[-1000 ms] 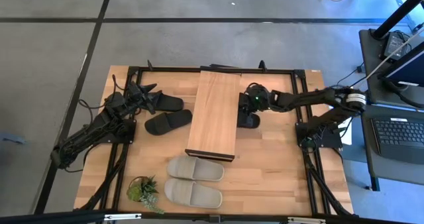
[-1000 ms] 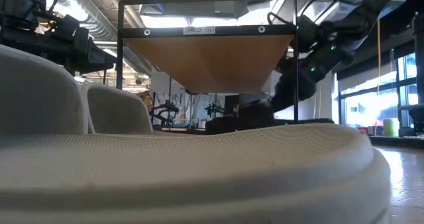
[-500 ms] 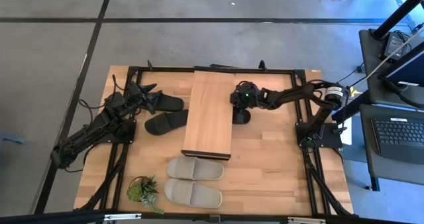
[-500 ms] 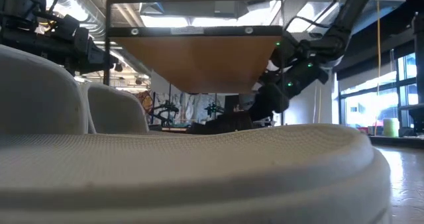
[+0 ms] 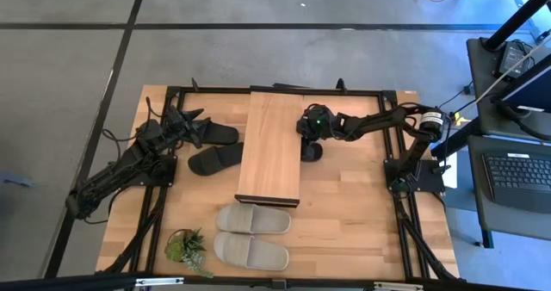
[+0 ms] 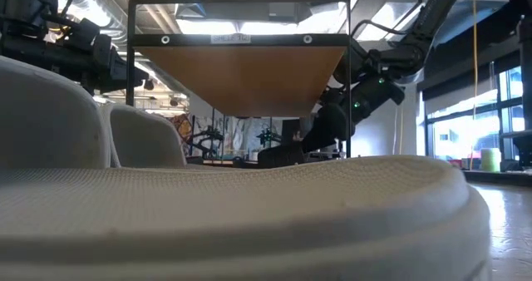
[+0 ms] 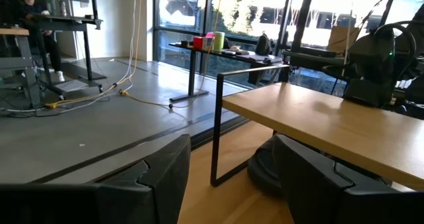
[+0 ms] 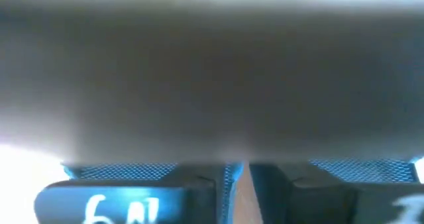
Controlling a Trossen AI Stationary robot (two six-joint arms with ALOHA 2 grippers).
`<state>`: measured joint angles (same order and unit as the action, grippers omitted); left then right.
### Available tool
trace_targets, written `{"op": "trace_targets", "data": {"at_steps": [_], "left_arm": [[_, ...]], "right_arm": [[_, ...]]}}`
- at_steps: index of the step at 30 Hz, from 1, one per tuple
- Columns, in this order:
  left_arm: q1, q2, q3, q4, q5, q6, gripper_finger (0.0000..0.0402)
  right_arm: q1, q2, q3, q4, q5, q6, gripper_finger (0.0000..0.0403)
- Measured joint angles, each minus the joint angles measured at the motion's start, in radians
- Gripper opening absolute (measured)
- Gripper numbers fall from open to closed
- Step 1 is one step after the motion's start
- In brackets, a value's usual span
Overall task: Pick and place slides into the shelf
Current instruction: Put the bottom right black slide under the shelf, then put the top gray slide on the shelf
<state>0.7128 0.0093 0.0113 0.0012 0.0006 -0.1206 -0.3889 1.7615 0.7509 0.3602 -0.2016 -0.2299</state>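
High view: black slide (image 5: 312, 151) half under shelf (image 5: 269, 145) (jaws' state unclear).

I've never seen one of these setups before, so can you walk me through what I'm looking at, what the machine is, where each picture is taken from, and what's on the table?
This is a robot with two dark arms at a wooden table. One picture looks straight down from above, one looks level across the tabletop, and one comes from each wrist.

In the middle stands the shelf, a low rack with a wood plank top. The right gripper is at its edge, right over a black slide that lies partly under the plank; whether it grips it cannot be told. The left gripper waits open on the other side, near two more black slides. Two beige-grey slides and a small potted plant lie at the near edge.
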Motion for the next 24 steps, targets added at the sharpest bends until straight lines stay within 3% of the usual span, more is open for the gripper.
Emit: {"op": "trace_targets", "data": {"at_steps": [12, 24], "left_arm": [[0.000, 0.000, 0.000, 0.000, 0.000, 0.000, 0.0208], [0.000, 0.000, 0.000, 0.000, 0.000, 0.000, 0.0208]], "right_arm": [[0.000, -0.038, -0.002, -0.049, 0.057, -0.017, 0.0095], [0.001, -0.245, -0.002, -0.388, 0.086, 0.073, 0.0096]]}}
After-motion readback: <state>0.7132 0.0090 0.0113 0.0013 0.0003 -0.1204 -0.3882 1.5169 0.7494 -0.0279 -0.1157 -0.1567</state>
